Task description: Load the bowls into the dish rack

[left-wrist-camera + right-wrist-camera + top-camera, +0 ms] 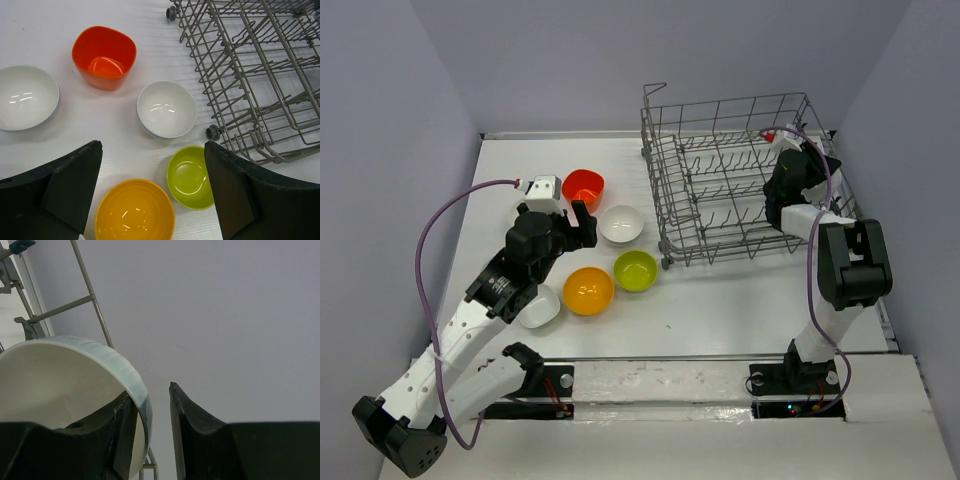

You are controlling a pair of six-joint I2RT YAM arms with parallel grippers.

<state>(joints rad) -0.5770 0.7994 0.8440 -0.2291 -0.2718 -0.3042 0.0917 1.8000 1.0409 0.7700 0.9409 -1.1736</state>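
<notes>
Several bowls lie on the table left of the dish rack point(740, 180): red-orange point(583, 186), white point(621, 223), lime green point(635, 270), orange-yellow point(588, 290), and another white one point(540, 306) half under the left arm. My left gripper point(152, 187) hovers open above them, over the orange-yellow bowl point(134, 212) and the lime green bowl point(190, 176). My right gripper point(149, 392) is at the rack's far right side. A white bowl point(60, 385) stands on edge there with its wall between the jaws; it touches the left finger, and a gap separates it from the right finger point(195, 430).
The rack's wire side point(92, 300) rises just behind the white bowl, with the grey wall beyond. In the left wrist view the rack's wheeled corner point(213, 132) is close to the middle white bowl point(166, 108). The small white box point(542, 188) near the red-orange bowl is part of my left arm.
</notes>
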